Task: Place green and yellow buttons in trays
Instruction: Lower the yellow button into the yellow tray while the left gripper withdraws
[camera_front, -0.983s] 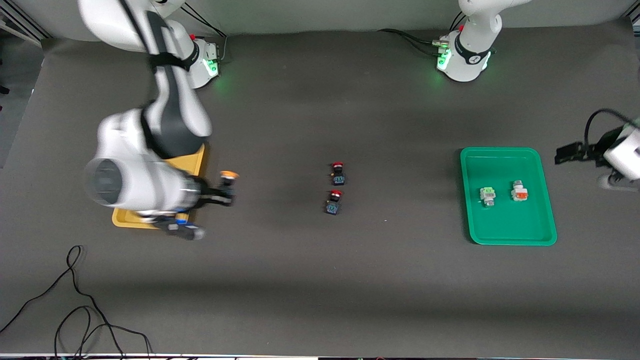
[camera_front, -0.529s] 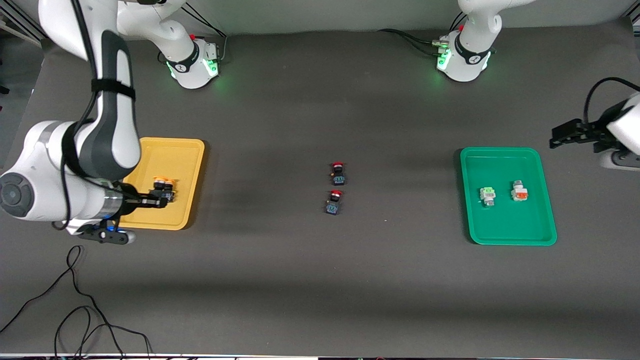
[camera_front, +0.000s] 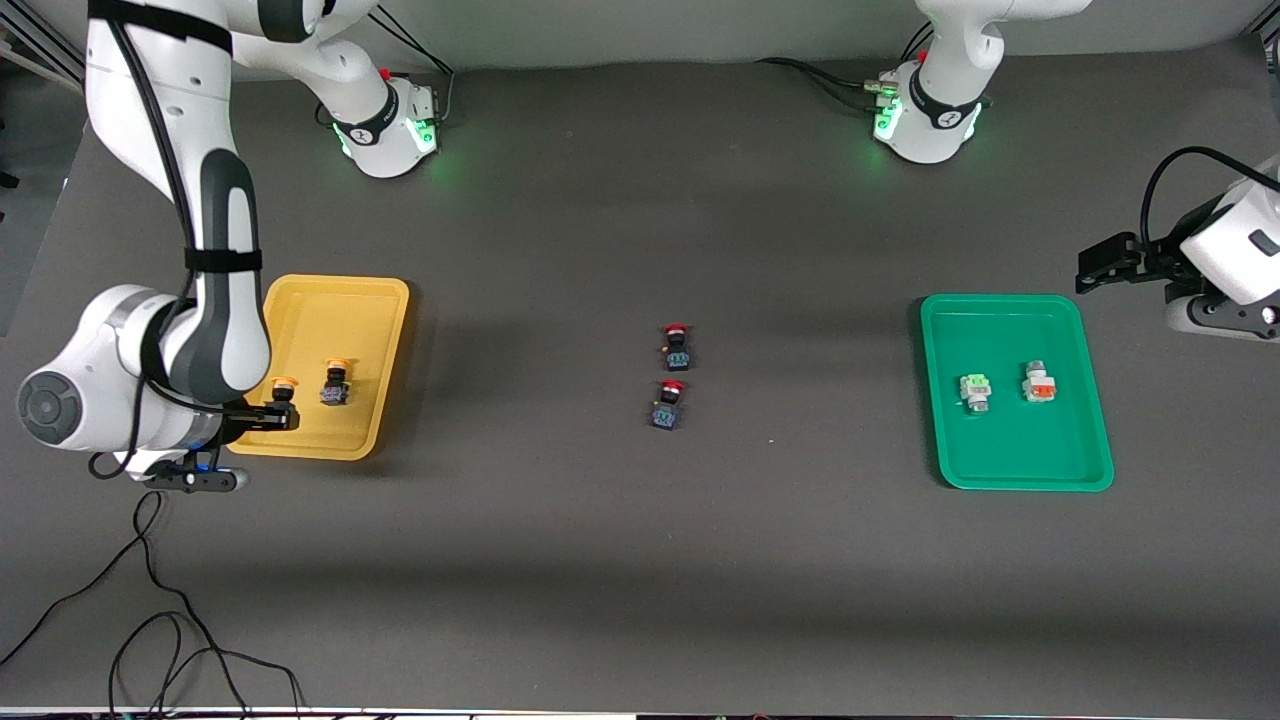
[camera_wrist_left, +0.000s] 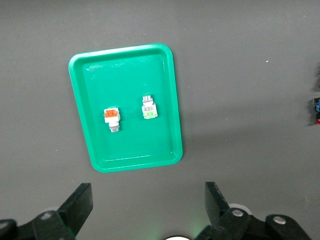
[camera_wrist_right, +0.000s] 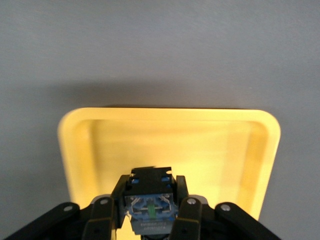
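Note:
My right gripper (camera_front: 281, 410) is shut on a black-bodied button with a yellow-orange cap (camera_front: 285, 385) and holds it over the near part of the yellow tray (camera_front: 330, 310). The right wrist view shows the fingers clamped on the button's body (camera_wrist_right: 151, 200) above the tray (camera_wrist_right: 170, 135). A second yellow-capped button (camera_front: 335, 383) lies in that tray. The white button with the pale green cap (camera_front: 975, 390) lies in the green tray (camera_front: 1000, 450). My left gripper (camera_front: 1100, 270) is open and empty, in the air beside the green tray; its wrist view shows the tray (camera_wrist_left: 130, 142) and green button (camera_wrist_left: 148, 108).
A white-bodied button with an orange-red cap (camera_front: 1039, 383) also lies in the green tray. Two black buttons with red caps (camera_front: 676, 347) (camera_front: 667, 404) stand at the table's middle. Loose black cables (camera_front: 150, 620) lie at the near corner by the right arm's end.
My right gripper has carried the yellow-capped button from beside the yellow tray to over it, toward the right arm's end. My left gripper has shifted slightly toward the bases.

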